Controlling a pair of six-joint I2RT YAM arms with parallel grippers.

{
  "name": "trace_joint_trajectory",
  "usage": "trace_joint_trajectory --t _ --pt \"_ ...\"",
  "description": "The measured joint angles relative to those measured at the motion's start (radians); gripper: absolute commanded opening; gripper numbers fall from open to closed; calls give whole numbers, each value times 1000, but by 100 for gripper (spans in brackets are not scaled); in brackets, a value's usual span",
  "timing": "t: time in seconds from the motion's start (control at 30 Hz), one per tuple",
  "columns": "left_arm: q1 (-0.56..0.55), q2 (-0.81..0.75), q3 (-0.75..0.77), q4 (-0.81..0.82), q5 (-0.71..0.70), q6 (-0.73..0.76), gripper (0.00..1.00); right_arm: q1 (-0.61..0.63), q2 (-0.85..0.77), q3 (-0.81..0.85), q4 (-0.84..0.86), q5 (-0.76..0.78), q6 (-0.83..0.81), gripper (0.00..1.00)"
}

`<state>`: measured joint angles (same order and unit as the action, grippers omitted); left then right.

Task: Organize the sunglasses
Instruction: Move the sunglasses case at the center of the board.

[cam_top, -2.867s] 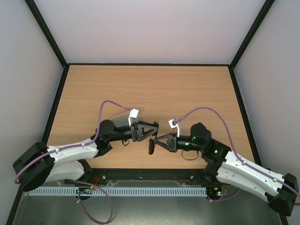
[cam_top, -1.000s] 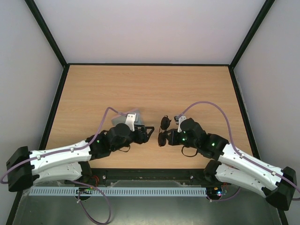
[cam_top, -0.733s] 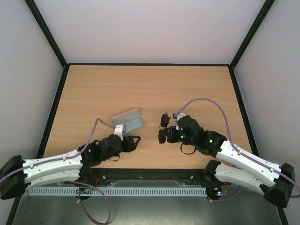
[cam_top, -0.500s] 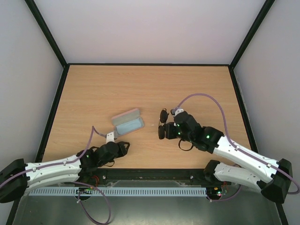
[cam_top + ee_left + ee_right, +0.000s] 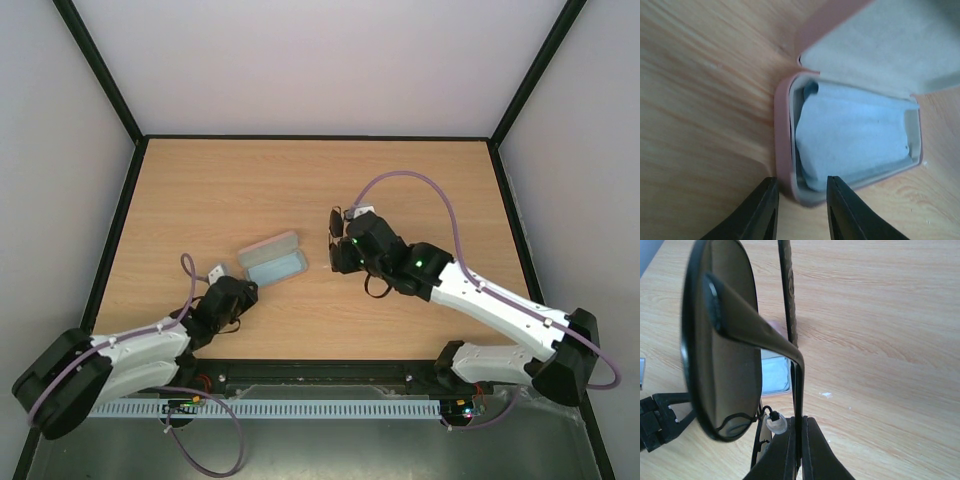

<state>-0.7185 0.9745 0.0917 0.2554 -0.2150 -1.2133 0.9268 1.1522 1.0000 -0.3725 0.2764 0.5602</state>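
The sunglasses (image 5: 336, 222), black with dark oval lenses, hang above the table in my right gripper (image 5: 345, 250). In the right wrist view the right gripper (image 5: 799, 421) is shut on the thin frame beside one lens of the sunglasses (image 5: 725, 340). The pink case (image 5: 272, 258) lies open just left of them, with a light blue cloth (image 5: 277, 266) inside. My left gripper (image 5: 243, 292) sits low, near and left of the case. In the left wrist view the left gripper (image 5: 801, 182) is open, holds nothing, and has its fingers on either side of the near corner of the case (image 5: 782, 135).
The wooden table (image 5: 420, 180) is bordered by a black frame and pale walls. The right arm's purple cable (image 5: 415, 180) loops above the table behind the sunglasses. The open case lid (image 5: 880, 45) stands tilted back on the far side.
My left arm has moved to the left. My right arm has carried the sunglasses farther from the near edge and left.
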Motion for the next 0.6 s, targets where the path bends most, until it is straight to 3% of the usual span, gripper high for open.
trace_joint_trajectory --t 0.2,0.6 --pt "80 154 41 117 37 45 25 0 60 45 -12 25 -39 1" --pt "137 436 196 248 66 132 23 0 99 50 -17 40 -79 1"
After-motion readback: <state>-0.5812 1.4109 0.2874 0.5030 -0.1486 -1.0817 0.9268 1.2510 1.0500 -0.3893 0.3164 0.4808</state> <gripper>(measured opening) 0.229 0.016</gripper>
